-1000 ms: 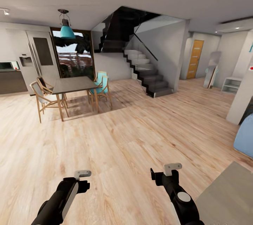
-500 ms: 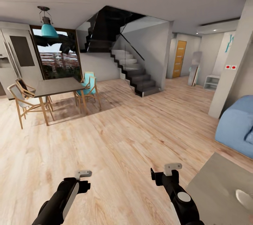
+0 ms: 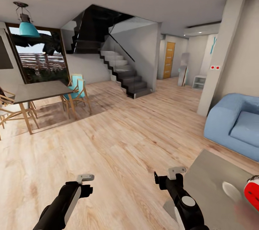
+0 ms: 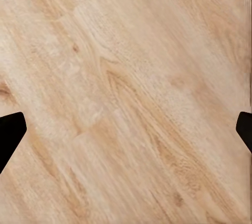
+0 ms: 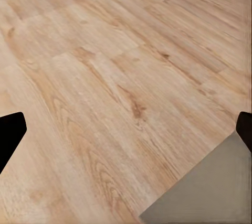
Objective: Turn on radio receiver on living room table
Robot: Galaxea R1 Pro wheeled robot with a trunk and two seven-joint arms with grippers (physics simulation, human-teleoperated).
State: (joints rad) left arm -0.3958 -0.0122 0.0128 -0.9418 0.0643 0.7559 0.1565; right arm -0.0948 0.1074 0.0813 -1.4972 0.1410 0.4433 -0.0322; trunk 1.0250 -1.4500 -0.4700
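The radio receiver (image 3: 253, 194), red and white, is cut off by the right edge of the head view and stands on the glossy grey table (image 3: 207, 181). Only that table's left end shows, and it appears again as a grey wedge (image 5: 210, 192) in the right wrist view. My right gripper (image 3: 172, 173) hangs open over the plank floor just left of the table's corner, well short of the radio. My left gripper (image 3: 85, 179) is open too, further left over bare floor. Both wrist views show the dark fingertips (image 4: 10, 129) spread wide apart.
A blue sofa (image 3: 233, 124) stands behind the table at the right, beside a white pillar (image 3: 219, 54). A dining table with wooden chairs (image 3: 39, 91) is at the far left, and a dark staircase (image 3: 122, 72) at the back. A white oval patch (image 3: 230, 190) lies on the tabletop.
The whole view has swung to the right as the camera turned. The sofa and grey table have come further into the picture, and the radio now shows at the right edge. The arms keep their pose.
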